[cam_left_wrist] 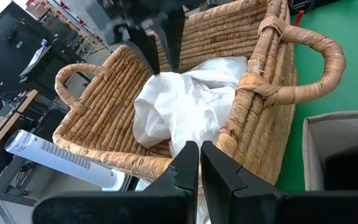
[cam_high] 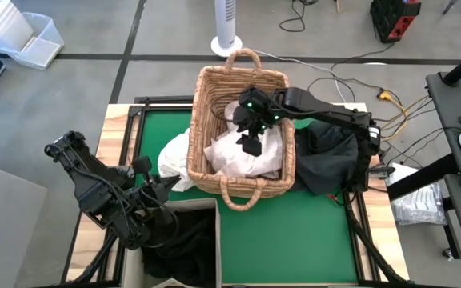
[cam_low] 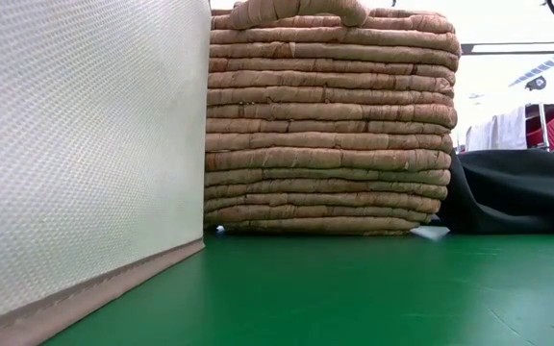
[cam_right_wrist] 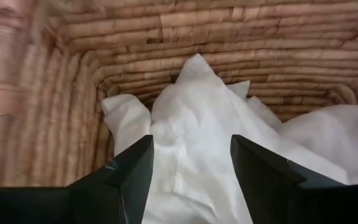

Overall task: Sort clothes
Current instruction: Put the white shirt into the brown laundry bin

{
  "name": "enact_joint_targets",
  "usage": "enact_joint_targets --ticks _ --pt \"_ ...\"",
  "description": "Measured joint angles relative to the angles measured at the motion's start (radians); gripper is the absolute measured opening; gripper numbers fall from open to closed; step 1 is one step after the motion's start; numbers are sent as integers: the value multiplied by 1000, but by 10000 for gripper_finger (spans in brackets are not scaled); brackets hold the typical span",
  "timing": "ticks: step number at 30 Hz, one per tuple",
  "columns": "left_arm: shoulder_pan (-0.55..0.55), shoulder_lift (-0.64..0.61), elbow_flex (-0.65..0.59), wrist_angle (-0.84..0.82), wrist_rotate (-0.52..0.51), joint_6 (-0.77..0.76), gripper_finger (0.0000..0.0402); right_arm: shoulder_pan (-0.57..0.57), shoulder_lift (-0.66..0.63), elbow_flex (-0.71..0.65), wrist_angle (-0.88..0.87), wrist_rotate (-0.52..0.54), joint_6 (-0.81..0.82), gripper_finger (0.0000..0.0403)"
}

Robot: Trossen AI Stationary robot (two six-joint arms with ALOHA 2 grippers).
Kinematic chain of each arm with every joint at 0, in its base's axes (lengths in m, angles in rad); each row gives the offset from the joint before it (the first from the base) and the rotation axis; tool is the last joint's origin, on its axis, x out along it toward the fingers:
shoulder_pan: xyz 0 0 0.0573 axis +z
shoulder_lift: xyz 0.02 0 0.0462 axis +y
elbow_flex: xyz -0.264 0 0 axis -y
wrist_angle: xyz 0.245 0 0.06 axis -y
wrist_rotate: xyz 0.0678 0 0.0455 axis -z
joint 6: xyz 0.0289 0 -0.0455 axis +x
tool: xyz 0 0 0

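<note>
Crumpled white fabric garments (cam_high: 242,152) fill the tan woven wicker basket (cam_high: 214,96) at the green table's (cam_high: 294,240) far edge, without clear long axis. The right gripper (cam_right_wrist: 191,162) hangs above them, jaws apart. The left gripper (cam_left_wrist: 199,163), jaws together, waits over the near left corner.

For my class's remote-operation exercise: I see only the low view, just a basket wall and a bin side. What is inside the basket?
Observer: White clothes lie in the basket.
Operator: Is a gripper there?
Observer: Yes, the right gripper hangs over the white clothes, open, one finger on each side of a fold.
Operator: And the left arm?
Observer: The left gripper is shut, beside the bin, which holds dark cloth.
</note>
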Motion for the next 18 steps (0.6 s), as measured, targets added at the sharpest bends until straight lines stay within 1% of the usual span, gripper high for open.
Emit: enact_joint_targets --ticks 6,9,15,18 --pt "0 0 0 4 0 0 0 2 -14 155 -194 0 -21 194" --pt "0 0 -1 8 0 -3 0 5 -37 206 -299 0 -44 181" --pt "0 0 -1 11 0 -4 0 6 -140 211 -422 4 -18 155" --pt "0 0 -2 17 0 -4 0 9 -205 196 -467 57 29 143"
